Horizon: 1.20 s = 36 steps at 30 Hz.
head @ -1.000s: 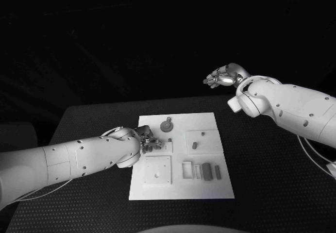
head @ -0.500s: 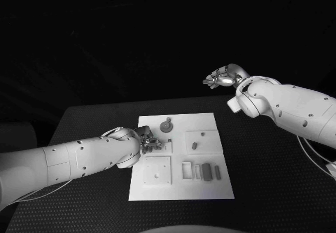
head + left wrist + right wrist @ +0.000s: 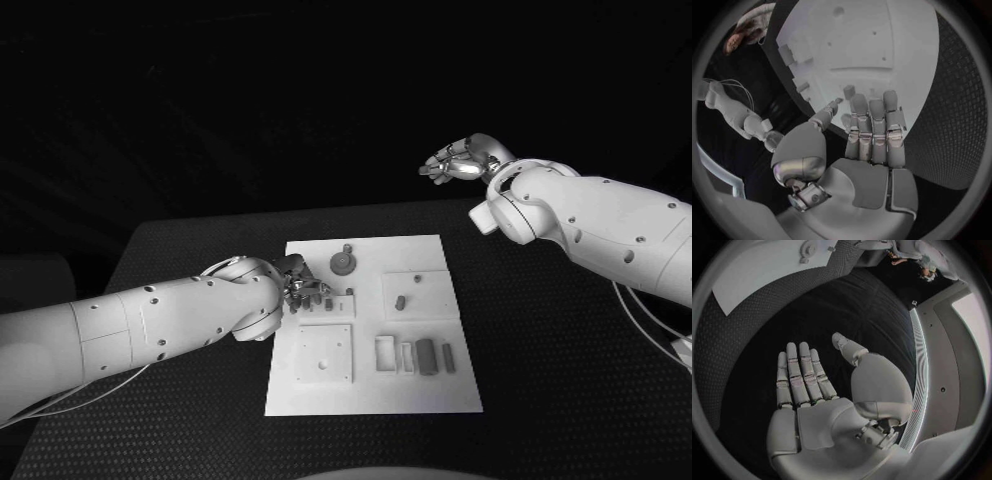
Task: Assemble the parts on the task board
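White and flat, the task board (image 3: pixel 372 400) lies in the middle of the black desk (image 3: pixel 548 400), its long side running away from the robot. In its near half sits a square raised plate (image 3: pixel 326 352), and just beside that a row of small parts (image 3: pixel 426 354) lying side by side, upright slim pieces of differing shade. Farther along, a second square plate (image 3: pixel 415 291) carries two short parts (image 3: pixel 400 301). At the board's far end a round grey part (image 3: pixel 343 262) with a small stem rests flat on the white surface.

The left hand (image 3: pixel 303 289) hovers over the board's left edge at about its middle; in the left wrist view its fingers (image 3: pixel 873 125) are straight and pressed side by side, the thumb apart, nothing held, with the board beyond the fingertips.

Farthest off, the right hand (image 3: pixel 462 160) is raised well above and beyond the desk's far right corner. The right wrist view shows its fingers (image 3: pixel 801 375) extended and slightly spread, palm bare, holding nothing
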{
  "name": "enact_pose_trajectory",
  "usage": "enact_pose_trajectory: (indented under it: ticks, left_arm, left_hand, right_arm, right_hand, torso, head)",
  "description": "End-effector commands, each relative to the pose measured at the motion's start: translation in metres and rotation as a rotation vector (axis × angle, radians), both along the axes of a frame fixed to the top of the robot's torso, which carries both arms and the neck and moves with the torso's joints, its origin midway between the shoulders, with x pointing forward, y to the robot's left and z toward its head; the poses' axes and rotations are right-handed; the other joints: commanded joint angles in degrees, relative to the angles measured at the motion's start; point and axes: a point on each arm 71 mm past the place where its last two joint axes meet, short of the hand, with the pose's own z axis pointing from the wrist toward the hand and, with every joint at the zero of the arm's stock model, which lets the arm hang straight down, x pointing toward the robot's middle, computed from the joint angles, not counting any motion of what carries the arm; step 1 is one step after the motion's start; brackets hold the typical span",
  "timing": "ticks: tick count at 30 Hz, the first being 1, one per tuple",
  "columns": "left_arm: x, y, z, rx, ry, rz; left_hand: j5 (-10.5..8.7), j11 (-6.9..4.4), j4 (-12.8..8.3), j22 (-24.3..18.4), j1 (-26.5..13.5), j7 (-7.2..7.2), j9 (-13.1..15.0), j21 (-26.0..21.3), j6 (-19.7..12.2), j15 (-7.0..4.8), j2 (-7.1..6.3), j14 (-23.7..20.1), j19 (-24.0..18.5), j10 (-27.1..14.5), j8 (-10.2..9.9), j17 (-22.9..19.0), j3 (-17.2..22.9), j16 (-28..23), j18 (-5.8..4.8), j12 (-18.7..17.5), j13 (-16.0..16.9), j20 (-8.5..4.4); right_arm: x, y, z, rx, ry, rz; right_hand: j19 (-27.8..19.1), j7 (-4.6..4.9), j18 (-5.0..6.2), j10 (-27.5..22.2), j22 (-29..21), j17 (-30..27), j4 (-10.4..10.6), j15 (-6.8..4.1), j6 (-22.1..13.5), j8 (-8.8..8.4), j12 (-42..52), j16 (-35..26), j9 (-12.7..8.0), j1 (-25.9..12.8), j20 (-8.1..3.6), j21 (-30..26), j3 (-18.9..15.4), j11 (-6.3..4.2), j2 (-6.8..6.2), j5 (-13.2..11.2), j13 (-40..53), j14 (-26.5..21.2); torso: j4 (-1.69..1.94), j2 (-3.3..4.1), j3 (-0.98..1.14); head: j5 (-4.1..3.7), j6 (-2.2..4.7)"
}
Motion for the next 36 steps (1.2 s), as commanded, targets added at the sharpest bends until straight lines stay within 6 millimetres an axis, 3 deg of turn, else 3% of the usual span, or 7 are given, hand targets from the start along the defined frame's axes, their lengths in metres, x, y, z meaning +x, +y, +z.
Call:
enact_pose_trajectory:
  ticks: [1,5,12,17,21,28,36]
  left_arm:
    - [0.001,-0.006,0.011,-0.031,0.048,-0.030]
    - [0.012,0.001,0.033,-0.067,0.022,0.001]
    - [0.037,0.027,0.061,-0.044,-0.021,0.048]
    - [0.059,0.047,0.066,0.054,-0.050,0.061]
    - [0.071,0.055,0.067,0.105,-0.085,0.077]
    - [0.087,0.059,0.065,0.153,-0.078,0.096]
    - [0.091,0.055,0.051,0.189,-0.040,0.085]
  left_hand:
    - [-0.45,0.31,1.01,1.17,-1.56,0.30,-0.08,-0.46,-0.72,0.01,-0.24,-0.81,-0.90,-0.85,-0.51,-0.20,-0.37,0.08,0.79,-0.04,-0.19,0.03]
    - [-0.46,1.48,1.30,1.18,-2.51,1.77,-0.78,-0.81,-5.36,0.13,-0.12,-1.47,-1.30,-1.65,-2.63,-0.32,-0.62,0.18,0.79,0.42,0.06,0.16]
    - [-0.46,1.75,-0.01,1.27,-1.37,2.08,-0.70,-0.74,-6.49,0.05,0.76,-1.43,-1.09,-1.82,-2.76,-0.36,-0.37,0.51,0.87,1.02,0.35,0.13]
    - [1.74,1.88,-3.75,1.25,2.08,2.27,-0.52,-0.62,-7.11,0.02,2.69,-1.18,-0.68,-1.88,-2.46,-0.68,0.61,0.77,0.75,1.65,0.49,0.13]
    - [3.76,2.04,-4.20,1.23,1.91,2.42,-0.58,-0.70,-7.63,0.07,2.34,-1.21,-0.67,-2.02,-2.53,-0.85,0.47,0.80,0.66,1.77,0.45,0.16]
    - [0.19,2.17,-3.11,1.18,0.68,2.56,-0.69,-0.91,-8.19,0.07,1.43,-1.31,-0.65,-2.23,-2.59,-1.10,0.31,0.87,0.69,1.98,0.37,0.12]
    - [-0.21,2.30,-1.85,1.17,-0.31,2.70,-0.79,-1.16,-8.64,0.14,0.57,-1.56,-0.81,-2.54,-2.67,-1.25,0.31,0.92,0.66,2.08,0.31,0.18]
  right_arm:
    - [0.001,-0.002,0.000,0.000,-0.002,0.007]
    - [0.001,-0.003,-0.001,0.001,0.000,0.005]
    - [0.001,-0.003,-0.001,0.001,0.001,0.005]
    - [0.001,-0.003,-0.003,0.000,0.004,0.006]
    - [0.001,-0.002,-0.004,0.001,0.006,0.007]
    - [0.000,0.000,-0.005,0.002,0.007,0.010]
    - [0.000,0.001,-0.004,0.003,0.007,0.014]
  right_hand:
    - [-0.49,1.27,-1.01,-0.21,0.07,0.10,0.36,0.03,-0.48,0.34,-0.03,-0.38,-0.09,-0.18,-0.04,-0.37,0.07,0.40,-0.45,-0.13,-0.08,-0.29]
    - [-0.49,1.27,-1.01,-0.22,0.10,0.10,0.37,0.04,-0.49,0.34,-0.02,-0.41,-0.10,-0.18,-0.04,-0.38,0.07,0.40,-0.46,-0.12,-0.10,-0.33]
    - [-0.49,1.27,-1.01,-0.22,0.15,0.11,0.39,0.06,-0.50,0.35,-0.01,-0.44,-0.12,-0.17,-0.05,-0.41,0.07,0.40,-0.46,-0.12,-0.13,-0.38]
    - [-0.48,1.27,-1.01,-0.22,0.18,0.12,0.41,0.07,-0.50,0.36,0.00,-0.45,-0.12,-0.17,-0.06,-0.42,0.08,0.40,-0.45,-0.12,-0.14,-0.40]
    - [-0.48,1.28,-1.02,-0.22,0.20,0.13,0.42,0.07,-0.50,0.36,0.00,-0.45,-0.13,-0.17,-0.06,-0.43,0.08,0.40,-0.44,-0.12,-0.16,-0.40]
    - [-0.47,1.28,-1.02,-0.23,0.24,0.15,0.44,0.08,-0.51,0.37,0.01,-0.46,-0.14,-0.17,-0.06,-0.45,0.08,0.40,-0.43,-0.12,-0.18,-0.41]
    - [-0.47,1.28,-1.02,-0.23,0.28,0.17,0.46,0.08,-0.52,0.37,0.02,-0.46,-0.16,-0.16,-0.07,-0.47,0.08,0.40,-0.43,-0.12,-0.20,-0.42]
  torso:
    - [0.02,0.01,-0.04]
    - [0.00,0.02,-0.07]
    - [-0.06,0.10,0.11]
    - [-0.11,0.15,0.11]
    - [-0.13,0.19,0.16]
    - [-0.25,0.36,0.07]
    - [-0.51,0.75,0.12]
  head:
    - [0.18,0.39]
    - [0.37,0.68]
    - [0.44,1.26]
    - [0.48,1.52]
    - [0.62,1.58]
    - [0.68,1.95]
    - [0.79,2.24]
